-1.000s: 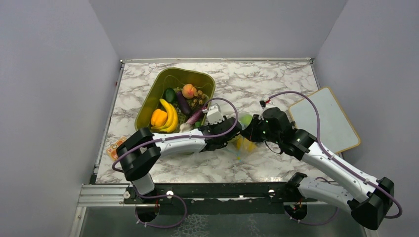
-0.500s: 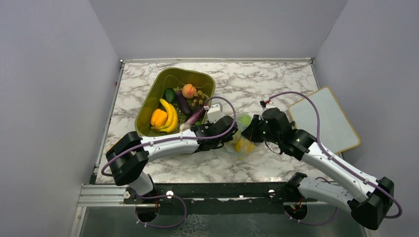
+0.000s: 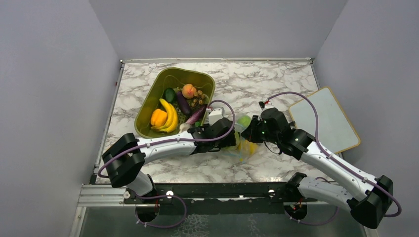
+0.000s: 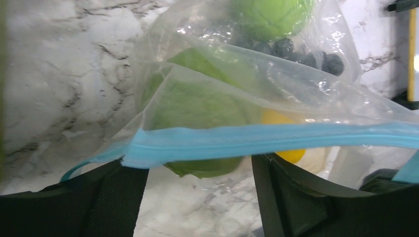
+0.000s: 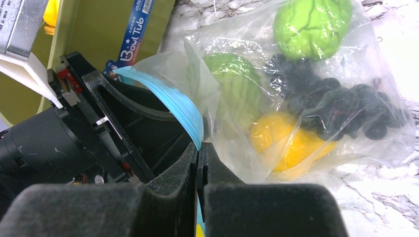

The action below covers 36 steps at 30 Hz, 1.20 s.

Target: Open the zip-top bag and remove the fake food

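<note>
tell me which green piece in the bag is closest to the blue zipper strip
The duller, ribbed green piece, lying just behind the zipper strip; the brighter round green piece sits at the far end of the zip-top bag.

Soft, even light fell from overhead, leaving the marble table bright and only faint shadows on its surface beside the zip-top bag. Small white glints of glare speckled the bag's crinkled plastic in both wrist views. Below the bag, the left gripper showed dark and blurred; the marble behind the bag looked soft.
</note>
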Motion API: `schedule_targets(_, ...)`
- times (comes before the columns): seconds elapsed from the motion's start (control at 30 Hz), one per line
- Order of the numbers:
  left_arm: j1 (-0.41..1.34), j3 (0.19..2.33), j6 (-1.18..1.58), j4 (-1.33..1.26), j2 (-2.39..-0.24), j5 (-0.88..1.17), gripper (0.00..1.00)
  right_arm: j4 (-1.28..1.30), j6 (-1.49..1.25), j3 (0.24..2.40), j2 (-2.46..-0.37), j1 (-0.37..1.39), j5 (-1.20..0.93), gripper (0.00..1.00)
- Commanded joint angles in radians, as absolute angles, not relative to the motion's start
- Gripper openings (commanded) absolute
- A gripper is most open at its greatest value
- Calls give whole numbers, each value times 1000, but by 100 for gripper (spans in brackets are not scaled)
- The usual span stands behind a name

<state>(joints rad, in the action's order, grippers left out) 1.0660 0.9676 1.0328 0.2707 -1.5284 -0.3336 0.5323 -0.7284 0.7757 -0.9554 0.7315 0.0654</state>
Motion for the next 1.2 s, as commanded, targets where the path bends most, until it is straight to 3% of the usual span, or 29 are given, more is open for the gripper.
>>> schedule_targets(0.0, 1059, 983, 1066, 258, -1563, -311, 80, 538, -726, 771, -950, 735, 61, 1)
schedule_targets(0.23, 1055, 994, 1117, 135, -1583, -360, 99, 557, -713, 789, -950, 735, 70, 1)
schedule_targets(0.5, 1037, 1031, 1141, 148, -1637, -388, 97, 565, -717, 784, -945, 735, 71, 1)
schedule_targets(0.77, 1032, 1026, 1146, 155, -1658, -380, 74, 569, -722, 777, -935, 735, 75, 1)
schedule_targets(0.93, 1032, 1007, 1134, 144, -1624, -359, 45, 568, -725, 775, -936, 735, 80, 1)
schedule_targets(1.17, 1027, 994, 1051, 164, -1564, -285, 35, 566, -717, 773, -948, 735, 83, 1)
